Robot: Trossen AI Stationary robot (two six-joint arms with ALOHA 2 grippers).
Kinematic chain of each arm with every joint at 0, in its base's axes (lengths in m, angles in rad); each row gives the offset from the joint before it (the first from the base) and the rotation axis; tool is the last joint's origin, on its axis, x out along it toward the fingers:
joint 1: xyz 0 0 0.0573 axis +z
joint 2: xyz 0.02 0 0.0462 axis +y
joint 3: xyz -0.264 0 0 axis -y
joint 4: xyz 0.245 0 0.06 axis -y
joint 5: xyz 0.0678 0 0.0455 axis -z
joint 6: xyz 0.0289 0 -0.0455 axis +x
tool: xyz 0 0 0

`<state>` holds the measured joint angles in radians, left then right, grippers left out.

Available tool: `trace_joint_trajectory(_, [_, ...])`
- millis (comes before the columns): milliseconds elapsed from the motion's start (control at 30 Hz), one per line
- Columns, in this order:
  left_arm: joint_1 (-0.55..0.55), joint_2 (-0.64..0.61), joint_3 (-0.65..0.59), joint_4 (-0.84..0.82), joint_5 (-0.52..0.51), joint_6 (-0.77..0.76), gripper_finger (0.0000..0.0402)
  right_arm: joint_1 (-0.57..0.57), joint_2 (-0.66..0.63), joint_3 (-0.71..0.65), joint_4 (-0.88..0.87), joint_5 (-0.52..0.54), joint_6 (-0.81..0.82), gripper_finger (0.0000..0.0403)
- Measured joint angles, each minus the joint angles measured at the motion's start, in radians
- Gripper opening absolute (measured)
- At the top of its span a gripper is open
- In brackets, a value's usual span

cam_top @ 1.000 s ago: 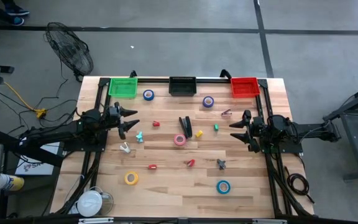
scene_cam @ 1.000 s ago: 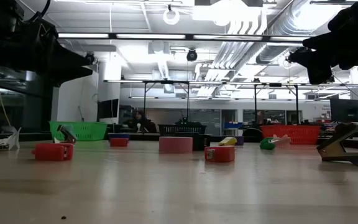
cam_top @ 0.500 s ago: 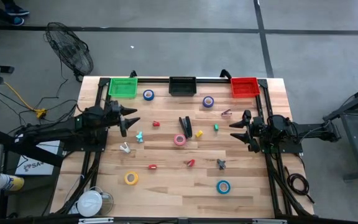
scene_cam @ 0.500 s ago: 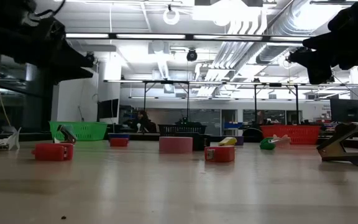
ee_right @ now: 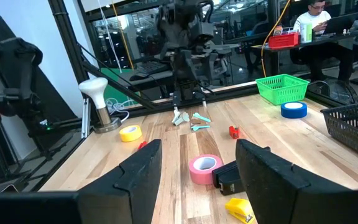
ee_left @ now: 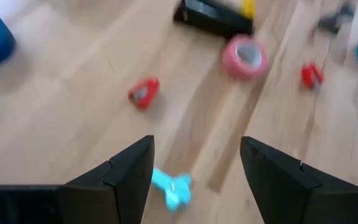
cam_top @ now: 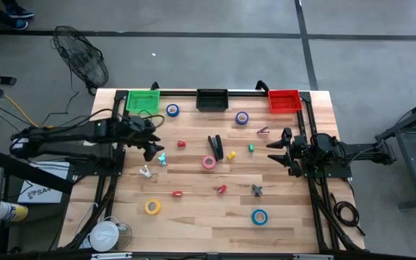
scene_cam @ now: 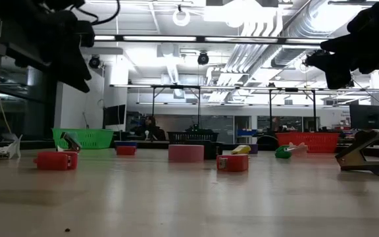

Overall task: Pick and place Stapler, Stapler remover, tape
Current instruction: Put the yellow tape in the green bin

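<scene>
The black stapler (cam_top: 215,146) lies near the table's middle, with the pink tape (cam_top: 209,162) just in front of it. Blue tape (cam_top: 172,110) and purple tape (cam_top: 242,118) lie near the far edge, yellow tape (cam_top: 152,206) and teal tape (cam_top: 259,217) near the front. A dark stapler remover (cam_top: 257,191) rests on the wood at front right. My left gripper (cam_top: 150,149) hangs open above the table's left part, tipped down over a light-blue piece (ee_left: 173,188). My right gripper (cam_top: 276,148) waits open and level at the right.
A green basket (cam_top: 142,101), a black basket (cam_top: 211,99) and a red basket (cam_top: 283,100) stand along the far edge. Small red clips (ee_left: 143,93), a white remover-like piece (cam_top: 145,171) and a yellow piece (cam_top: 231,155) are scattered between the arms.
My left gripper has tipped from level to slanting down at the table, reaching a little toward the table's middle; its fingers stay open. Nothing on the table has moved.
</scene>
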<state>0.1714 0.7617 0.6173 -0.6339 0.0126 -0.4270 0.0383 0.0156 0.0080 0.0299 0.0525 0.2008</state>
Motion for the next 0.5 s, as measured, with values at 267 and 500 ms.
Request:
trace_joint_trajectory(267, [-0.205, 0.160, 0.158, -0.188, -0.042, -0.165, 0.0234, 0.000, 0.000, 0.000, 0.000, 0.000, 0.000, 0.0197])
trace_joint_trajectory(500, [-0.425, 0.196, 0.170, -0.329, -0.109, -0.463, 0.0234, 0.000, 0.000, 0.000, 0.000, 0.000, 0.000, 0.0197])
